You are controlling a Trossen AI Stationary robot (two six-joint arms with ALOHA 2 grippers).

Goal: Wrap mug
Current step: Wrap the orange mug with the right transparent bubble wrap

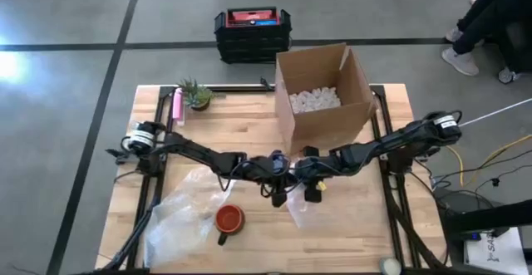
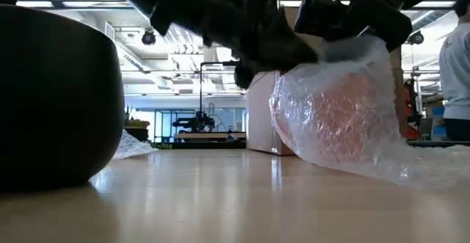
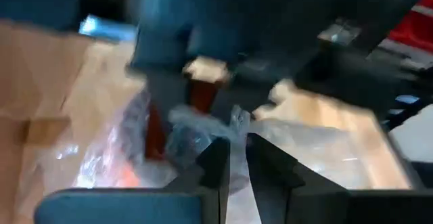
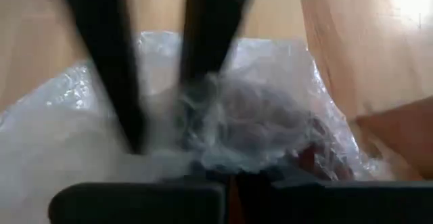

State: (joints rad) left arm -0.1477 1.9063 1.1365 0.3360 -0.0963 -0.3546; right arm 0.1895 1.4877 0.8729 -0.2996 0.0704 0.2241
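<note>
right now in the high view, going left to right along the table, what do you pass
pink tube → small plant → red mug beside bubble wrap → left gripper → right gripper → cardboard box

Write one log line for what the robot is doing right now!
step: wrapping mug | left claw: shut on bubble wrap | right claw: at the bundle, grip unclear | mug inside wrap: reddish | second mug: unwrapped beside plastic sheet

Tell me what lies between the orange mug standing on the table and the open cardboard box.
In the high view, both grippers, left and right, meet over crumpled clear bubble wrap, between the orange mug and the open cardboard box.
</note>
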